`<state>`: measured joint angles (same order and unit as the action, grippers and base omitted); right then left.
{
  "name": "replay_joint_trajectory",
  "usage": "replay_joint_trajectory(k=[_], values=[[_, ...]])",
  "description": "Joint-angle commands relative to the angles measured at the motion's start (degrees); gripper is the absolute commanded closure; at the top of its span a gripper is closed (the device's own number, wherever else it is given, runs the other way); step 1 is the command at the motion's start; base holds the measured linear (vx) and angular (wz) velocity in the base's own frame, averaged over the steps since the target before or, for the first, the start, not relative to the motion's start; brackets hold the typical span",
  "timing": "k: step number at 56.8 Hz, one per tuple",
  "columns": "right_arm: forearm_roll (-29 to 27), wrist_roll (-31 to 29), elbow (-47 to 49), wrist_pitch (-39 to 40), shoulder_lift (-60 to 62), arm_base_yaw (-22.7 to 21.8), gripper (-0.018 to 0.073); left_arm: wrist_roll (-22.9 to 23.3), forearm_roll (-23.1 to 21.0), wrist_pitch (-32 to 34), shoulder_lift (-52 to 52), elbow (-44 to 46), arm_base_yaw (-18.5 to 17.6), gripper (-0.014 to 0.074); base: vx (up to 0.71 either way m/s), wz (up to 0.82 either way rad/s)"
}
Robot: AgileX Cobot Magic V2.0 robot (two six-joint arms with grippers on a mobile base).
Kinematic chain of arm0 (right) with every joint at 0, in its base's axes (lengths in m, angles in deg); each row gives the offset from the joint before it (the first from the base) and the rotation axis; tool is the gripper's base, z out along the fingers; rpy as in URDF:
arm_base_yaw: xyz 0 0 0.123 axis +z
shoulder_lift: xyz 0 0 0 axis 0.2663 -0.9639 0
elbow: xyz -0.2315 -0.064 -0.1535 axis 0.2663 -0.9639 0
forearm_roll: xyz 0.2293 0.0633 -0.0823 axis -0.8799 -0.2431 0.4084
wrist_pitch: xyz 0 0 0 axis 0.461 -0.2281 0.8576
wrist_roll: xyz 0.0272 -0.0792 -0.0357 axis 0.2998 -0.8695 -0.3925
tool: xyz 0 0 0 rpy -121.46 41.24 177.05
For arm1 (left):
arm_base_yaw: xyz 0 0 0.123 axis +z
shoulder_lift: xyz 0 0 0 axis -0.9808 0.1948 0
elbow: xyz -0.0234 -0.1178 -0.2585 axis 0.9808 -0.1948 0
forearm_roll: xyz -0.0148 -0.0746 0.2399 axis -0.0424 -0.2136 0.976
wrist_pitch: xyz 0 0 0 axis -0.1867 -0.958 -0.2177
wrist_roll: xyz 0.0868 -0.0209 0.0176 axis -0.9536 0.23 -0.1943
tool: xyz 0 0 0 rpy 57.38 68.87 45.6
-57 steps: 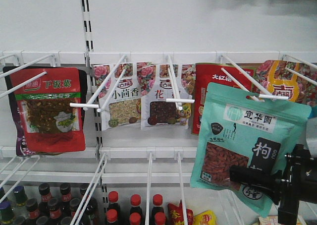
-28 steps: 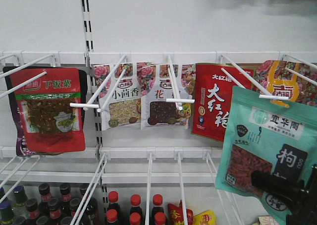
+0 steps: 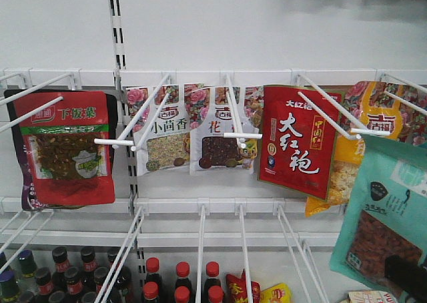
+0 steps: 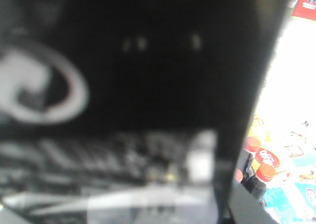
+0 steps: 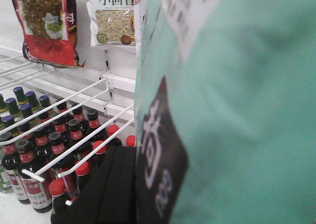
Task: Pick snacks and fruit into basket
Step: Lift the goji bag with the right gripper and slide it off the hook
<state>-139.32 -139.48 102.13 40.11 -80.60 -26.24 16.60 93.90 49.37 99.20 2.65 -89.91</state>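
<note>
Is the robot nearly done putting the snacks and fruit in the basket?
Not nearly. Done: the teal pouch is off its peg. In hand: the right gripper pinches the pouch's bottom corner. Left: dropping it in the basket, which no view shows, then the fruit, also out of sight.

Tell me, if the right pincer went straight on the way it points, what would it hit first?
Apart from the teal pouch it grips, the right pincer points toward the white wire rails with red-capped bottles beneath; probably a rail first, though depth is unclear.
</note>
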Motion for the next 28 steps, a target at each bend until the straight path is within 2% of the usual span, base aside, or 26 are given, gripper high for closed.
replay_joint_trajectory(k=[1, 8, 16, 28], values=[[3.09, 6.17, 1.76, 2.79, 2.15, -0.19, 0.0566, 0.03, 0.17, 7.12, 0.07, 1.93, 0.02, 0.0600, 0.00, 0.00], [10.56, 12.42, 1.76, 4.89, 3.91, -0.19, 0.0566, 0.03, 0.17, 10.44, 0.07, 1.93, 0.02, 0.0600, 0.00, 0.00], [14.32, 18.57, 1.76, 7.77, 4.50, -0.19, 0.0566, 0.03, 0.17, 13.04, 0.07, 1.93, 0.02, 0.0600, 0.00, 0.00], [16.51, 19.59, 1.76, 7.03, 4.50, -0.19, 0.0566, 0.03, 0.17, 13.31, 0.07, 1.93, 0.02, 0.0600, 0.00, 0.00]])
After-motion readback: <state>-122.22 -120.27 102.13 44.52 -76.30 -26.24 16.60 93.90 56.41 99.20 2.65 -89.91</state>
